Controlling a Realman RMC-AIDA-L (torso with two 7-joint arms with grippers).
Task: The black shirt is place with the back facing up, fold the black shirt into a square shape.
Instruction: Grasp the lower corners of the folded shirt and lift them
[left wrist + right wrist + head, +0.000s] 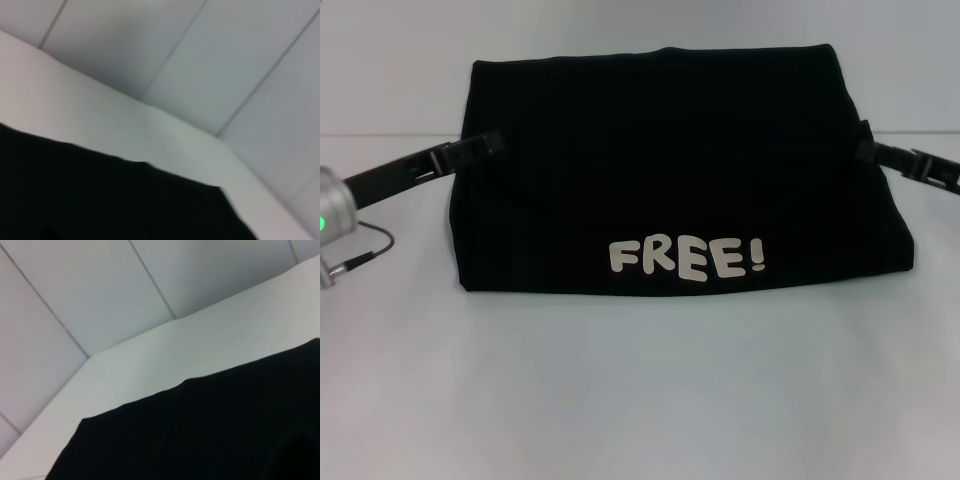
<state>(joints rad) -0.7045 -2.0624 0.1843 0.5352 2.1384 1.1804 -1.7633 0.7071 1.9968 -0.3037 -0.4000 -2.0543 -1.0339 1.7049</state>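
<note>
Across the centre of the head view, the black shirt point(670, 170) lies on the worktop point(640, 400), partly folded, "FREE!" print showing. The left claw point(492, 146) and right claw point(862, 147) are at its side edges; whether they grip cannot be told. The next move likely calls for one further fold toward square.

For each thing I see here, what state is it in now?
black shirt: partly folded, lying on the table, white "FREE!" print facing the camera.
left gripper: at the shirt's left edge; whether it grips cannot be told.
right gripper: at the shirt's right edge.
table: white, the shirt resting on it.
</note>
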